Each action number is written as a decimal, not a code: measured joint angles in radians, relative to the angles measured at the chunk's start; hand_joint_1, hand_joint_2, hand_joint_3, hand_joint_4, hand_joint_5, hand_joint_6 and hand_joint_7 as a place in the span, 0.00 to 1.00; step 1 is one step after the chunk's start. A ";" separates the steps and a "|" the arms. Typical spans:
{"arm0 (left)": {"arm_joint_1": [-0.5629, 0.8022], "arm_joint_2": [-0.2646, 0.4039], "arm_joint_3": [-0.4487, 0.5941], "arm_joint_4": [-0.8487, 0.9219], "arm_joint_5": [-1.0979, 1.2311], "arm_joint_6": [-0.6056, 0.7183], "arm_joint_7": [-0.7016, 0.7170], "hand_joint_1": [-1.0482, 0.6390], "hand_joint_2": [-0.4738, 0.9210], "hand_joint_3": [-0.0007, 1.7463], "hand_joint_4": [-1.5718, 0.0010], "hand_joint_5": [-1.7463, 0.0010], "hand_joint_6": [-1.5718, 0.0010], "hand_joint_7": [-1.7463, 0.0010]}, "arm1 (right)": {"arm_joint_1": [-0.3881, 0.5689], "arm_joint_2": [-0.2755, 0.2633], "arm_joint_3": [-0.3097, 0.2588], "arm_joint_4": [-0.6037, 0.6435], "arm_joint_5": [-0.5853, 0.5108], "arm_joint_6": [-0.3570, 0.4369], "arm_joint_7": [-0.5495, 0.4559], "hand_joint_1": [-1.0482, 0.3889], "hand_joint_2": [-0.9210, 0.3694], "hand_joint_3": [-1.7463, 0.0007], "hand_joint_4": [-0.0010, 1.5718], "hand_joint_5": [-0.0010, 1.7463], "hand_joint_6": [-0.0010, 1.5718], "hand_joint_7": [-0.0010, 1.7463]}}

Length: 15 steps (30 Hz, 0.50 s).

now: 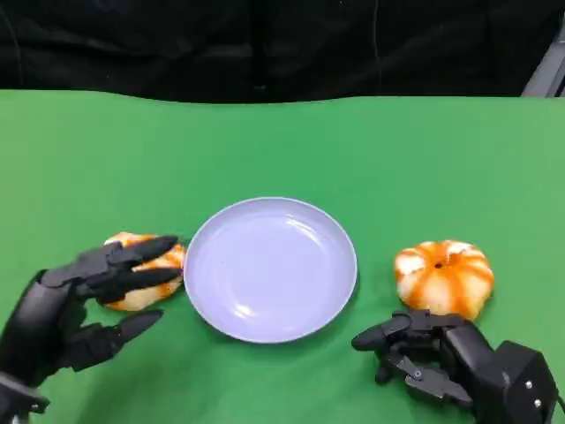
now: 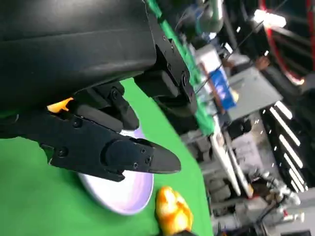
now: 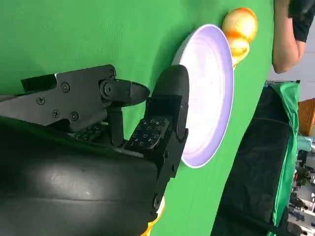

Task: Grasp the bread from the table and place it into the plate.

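Bread (image 1: pixel 141 274), an orange-and-white glazed bun, lies on the green worktop (image 1: pixel 282 141) just beside the left rim of the lilac plate (image 1: pixel 269 268), which has nothing in it. The left hand (image 1: pixel 84 305) is at the bun with its fingers spread wide, the upper ones reaching across the top of it and a lower one pointing along the worktop below; whether any finger presses the bun yet I cannot tell, and it does not look held. So the step in hand appears to be the grasp itself, with the placing not yet done. The next move likely calls for closing the fingers around the bun from both sides, lifting it free of the worktop and carrying it the short way over the rim to set it down in the plate's hollow. A second, rounder bun (image 1: pixel 444 276) sits on the worktop to the right of the plate, apart from its rim. The right hand (image 1: pixel 424 353) rests low just in front of that bun, fingers loosely apart and holding nothing. Nothing lies between the left bun and the plate, though the raised rim so close by could catch the fingers or get nudged. A person's arm (image 3: pixel 288 34) shows beyond the far edge in the right wrist view.
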State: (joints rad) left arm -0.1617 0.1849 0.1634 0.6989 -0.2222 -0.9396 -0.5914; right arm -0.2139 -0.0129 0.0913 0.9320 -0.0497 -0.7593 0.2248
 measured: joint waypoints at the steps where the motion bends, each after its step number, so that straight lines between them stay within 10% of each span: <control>1: -0.001 0.001 0.004 0.009 0.025 -0.022 0.027 0.20 1.00 0.16 0.58 0.99 0.66 1.00 | 0.000 0.000 0.000 0.000 0.000 0.001 0.000 0.72 0.00 0.77 0.49 0.74 0.68 0.26; 15: -0.014 0.017 0.003 0.065 0.147 -0.096 0.179 0.17 1.00 0.16 0.61 1.00 0.68 1.00 | 0.000 0.001 0.000 -0.004 0.000 0.006 0.000 0.72 0.00 0.77 0.49 0.73 0.68 0.26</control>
State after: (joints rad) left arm -0.1757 0.2018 0.1665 0.7638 -0.0753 -1.0353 -0.4120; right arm -0.2141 -0.0116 0.0912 0.9285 -0.0494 -0.7528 0.2245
